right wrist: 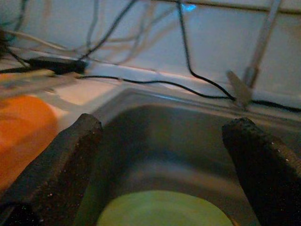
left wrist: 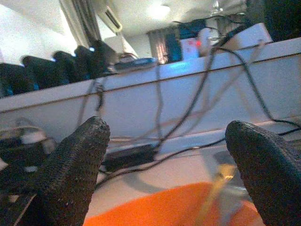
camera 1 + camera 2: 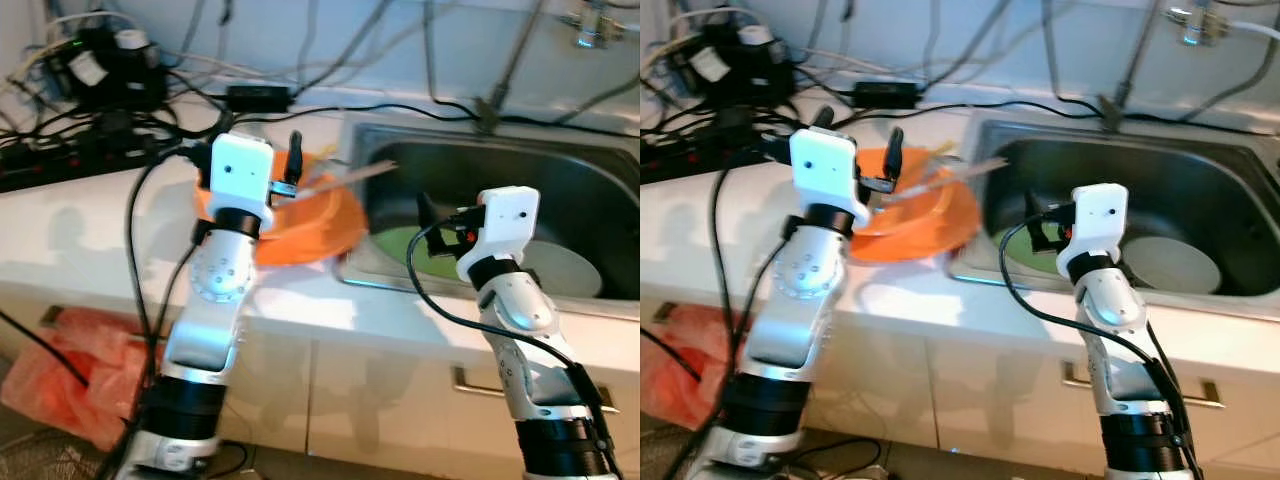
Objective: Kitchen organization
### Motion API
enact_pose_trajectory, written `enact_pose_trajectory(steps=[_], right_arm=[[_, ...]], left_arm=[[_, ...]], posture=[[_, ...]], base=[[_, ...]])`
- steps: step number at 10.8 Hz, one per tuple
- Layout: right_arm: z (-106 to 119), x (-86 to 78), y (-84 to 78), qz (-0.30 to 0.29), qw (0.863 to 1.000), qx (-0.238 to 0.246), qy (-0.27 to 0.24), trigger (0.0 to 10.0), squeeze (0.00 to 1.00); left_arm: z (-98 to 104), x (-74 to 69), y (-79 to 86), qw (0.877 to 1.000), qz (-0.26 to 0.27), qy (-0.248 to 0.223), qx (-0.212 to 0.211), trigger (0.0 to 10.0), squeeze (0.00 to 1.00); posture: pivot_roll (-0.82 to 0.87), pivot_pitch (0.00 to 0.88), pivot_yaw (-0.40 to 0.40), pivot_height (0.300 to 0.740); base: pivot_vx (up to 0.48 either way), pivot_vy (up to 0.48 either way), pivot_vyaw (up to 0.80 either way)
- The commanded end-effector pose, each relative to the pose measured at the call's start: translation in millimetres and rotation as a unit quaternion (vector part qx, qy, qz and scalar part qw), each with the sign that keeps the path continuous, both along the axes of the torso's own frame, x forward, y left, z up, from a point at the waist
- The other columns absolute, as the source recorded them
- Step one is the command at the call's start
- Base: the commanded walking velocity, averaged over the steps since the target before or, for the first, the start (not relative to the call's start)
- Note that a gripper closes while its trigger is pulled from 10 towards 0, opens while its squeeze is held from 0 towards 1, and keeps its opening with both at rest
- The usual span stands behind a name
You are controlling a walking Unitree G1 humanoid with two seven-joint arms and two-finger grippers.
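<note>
The two eye views look down from the head at the counter and sink. Each wrist view looks close past its hand toward the wall behind the sink.

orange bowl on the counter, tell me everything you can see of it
The orange bowl is a wide, shallow, plastic-looking dish, sitting on the white counter right beside the sink's left rim. Pale stick-like utensils lie across it, jutting toward the sink. The left gripper hovers over its near-left side with fingers open, not gripping it. Its left edge is hidden by the arm.
</note>
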State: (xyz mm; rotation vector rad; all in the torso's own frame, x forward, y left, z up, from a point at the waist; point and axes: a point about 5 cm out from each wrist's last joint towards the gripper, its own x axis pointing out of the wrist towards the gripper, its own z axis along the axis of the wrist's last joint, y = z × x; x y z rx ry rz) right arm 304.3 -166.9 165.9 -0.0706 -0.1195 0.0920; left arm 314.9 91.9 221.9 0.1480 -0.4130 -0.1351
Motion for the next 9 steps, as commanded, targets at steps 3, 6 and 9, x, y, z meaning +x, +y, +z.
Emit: enact_pose_trajectory(steps=[3,6,9], right_arm=[[7.2,-0.8,3.0,0.003,1.000,0.002,-0.014,10.0,0.00],[10.3,0.3,2.8,0.001,1.000,0.000,-0.019,10.0,0.00],[10.4,0.5,3.3,0.000,1.000,-0.003,-0.020,10.0,0.00]], left_arm=[[2.2,2.5,3.3,1.000,0.013,-0.003,0.012,10.0,0.00],[2.5,4.7,4.5,1.000,0.018,0.002,0.005,10.0,0.00],[2.3,5.7,5.2,1.000,0.021,0.005,0.002,10.0,0.00]], posture=[[0.09,0.000,-0.001,0.740],[0.08,0.000,-0.002,0.740],[0.08,0.000,-0.001,0.740]], base=[[0.000,0.000,0.00],[0.000,-0.480,0.00],[0.000,-0.480,0.00]])
